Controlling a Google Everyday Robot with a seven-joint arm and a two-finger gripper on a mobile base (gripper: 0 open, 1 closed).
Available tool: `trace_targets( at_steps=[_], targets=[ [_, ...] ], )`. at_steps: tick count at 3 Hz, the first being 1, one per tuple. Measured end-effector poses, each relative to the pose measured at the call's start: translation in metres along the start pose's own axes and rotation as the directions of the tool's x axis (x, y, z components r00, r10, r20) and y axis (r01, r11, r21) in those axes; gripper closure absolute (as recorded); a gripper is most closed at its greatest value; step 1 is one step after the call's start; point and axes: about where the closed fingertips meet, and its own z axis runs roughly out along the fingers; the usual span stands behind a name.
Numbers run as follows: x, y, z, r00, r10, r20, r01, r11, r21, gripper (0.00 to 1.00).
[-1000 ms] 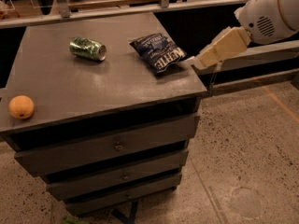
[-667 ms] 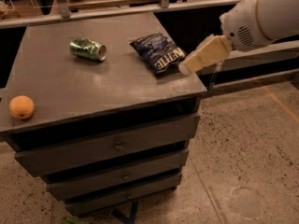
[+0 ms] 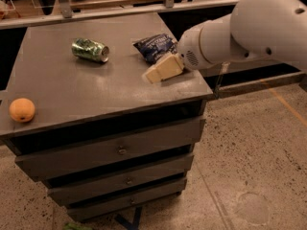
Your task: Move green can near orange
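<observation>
The green can (image 3: 89, 50) lies on its side on the grey cabinet top (image 3: 86, 90), toward the back, silver end facing right. The orange (image 3: 22, 110) sits at the front left edge of the same top, well apart from the can. My gripper (image 3: 156, 73), a beige piece at the end of the large white arm (image 3: 244, 28), hovers over the right part of the top, to the right of the can and just in front of the chip bag.
A dark blue chip bag (image 3: 154, 46) lies at the back right, partly behind my arm. The cabinet has three drawers (image 3: 120, 150). A speckled floor lies to the right. A ledge and rails run behind the cabinet.
My arm has swung left over the cabinet top, and the gripper has moved from beyond the right edge to in front of the chip bag. Can and orange have not moved.
</observation>
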Motion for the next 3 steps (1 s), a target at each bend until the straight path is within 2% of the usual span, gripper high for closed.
trace_targets(
  at_steps=[1,2,3],
  targets=[
    [-0.002,-0.01,0.036,0.996,0.071,0.054,-0.072,0.9974,0.001,0.0],
    [-0.001,-0.023,0.069,0.987,0.134,0.087,-0.13,0.9902,-0.05,0.0],
    [-0.011,-0.028,0.099,0.977,0.166,0.133,-0.147,0.9795,-0.137,0.0]
  ],
)
